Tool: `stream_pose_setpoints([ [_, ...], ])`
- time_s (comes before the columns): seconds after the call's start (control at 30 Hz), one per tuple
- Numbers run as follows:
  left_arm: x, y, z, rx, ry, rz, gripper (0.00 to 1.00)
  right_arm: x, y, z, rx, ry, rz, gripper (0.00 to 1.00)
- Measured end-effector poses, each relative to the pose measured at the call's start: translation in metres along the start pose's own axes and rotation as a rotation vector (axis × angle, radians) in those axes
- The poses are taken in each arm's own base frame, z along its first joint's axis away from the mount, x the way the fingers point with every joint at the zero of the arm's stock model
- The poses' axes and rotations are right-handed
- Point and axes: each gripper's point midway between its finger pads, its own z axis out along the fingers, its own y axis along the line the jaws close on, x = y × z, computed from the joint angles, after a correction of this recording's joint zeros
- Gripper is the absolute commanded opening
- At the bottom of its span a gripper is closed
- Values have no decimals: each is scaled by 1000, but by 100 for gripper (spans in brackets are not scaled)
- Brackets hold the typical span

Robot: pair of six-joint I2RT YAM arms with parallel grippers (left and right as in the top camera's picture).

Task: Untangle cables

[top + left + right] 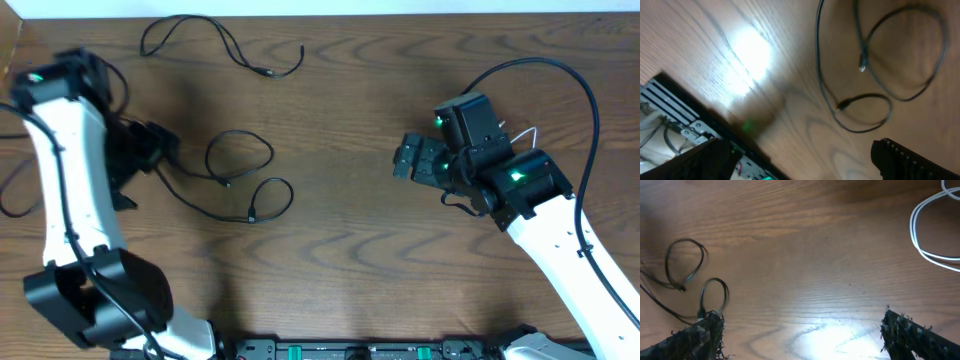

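The desk (360, 250) was brown with dark, wavy wood grain. The upper black cable (265, 72) and the middle black cable (272, 150) lay at frame left. The white cable (911, 225) showed upper right. The left arm (60, 170) and right arm (560, 250) were white with black joints.

No text, label, brand mark, number or sign is legible in any view, neither on the table (360, 260) nor on the cables (861, 62).
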Motion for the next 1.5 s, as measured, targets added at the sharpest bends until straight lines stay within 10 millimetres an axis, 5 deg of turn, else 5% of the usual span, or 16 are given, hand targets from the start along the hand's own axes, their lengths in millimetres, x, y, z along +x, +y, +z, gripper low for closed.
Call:
stream_pose_setpoints([
  [0.37,45,-23,121,-17,98,90,97,3,1,3,-6,22,0,99],
  [0.8,46,-27,178,54,57,-43,97,5,4,3,-20,30,0,99],
  [1.07,28,-45,182,142,-26,-55,93,5,4,3,-22,32,0,99],
  [1.23,16,-57,179,194,-72,-59,49,5,4,3,-22,32,0,99],
  [1.5,9,-65,177,230,-100,-79,24,6,4,3,-19,37,0,99],
])
